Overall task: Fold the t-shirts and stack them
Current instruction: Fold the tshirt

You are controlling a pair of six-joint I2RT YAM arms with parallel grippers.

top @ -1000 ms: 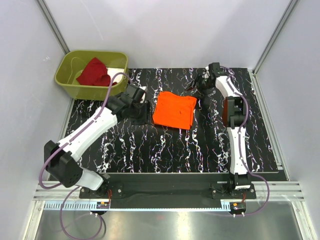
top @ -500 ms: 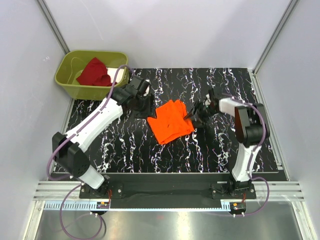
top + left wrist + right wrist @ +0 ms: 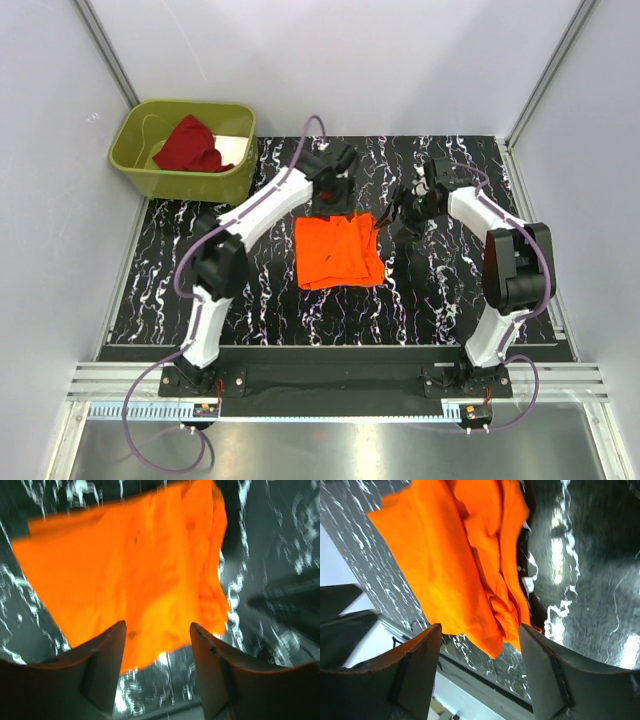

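Orange shirt (image 3: 340, 252) lies folded mid-table, right edge rumpled. Left gripper (image 3: 335, 193) and right gripper (image 3: 405, 208) hover at its far side, both spread and empty. Flatten that edge, then fetch red shirt (image 3: 188, 146) from far-left bin (image 3: 180, 181).

A black tabletop (image 3: 260, 300) veined with white marbling fills the middle of the enclosure. Plain white walls (image 3: 340, 60) close it in at the back and on both sides, with slim metal posts (image 3: 105, 45) at the rear corners. A silver rail (image 3: 580, 380) edges the near side. The light is even and glints off the tabletop.
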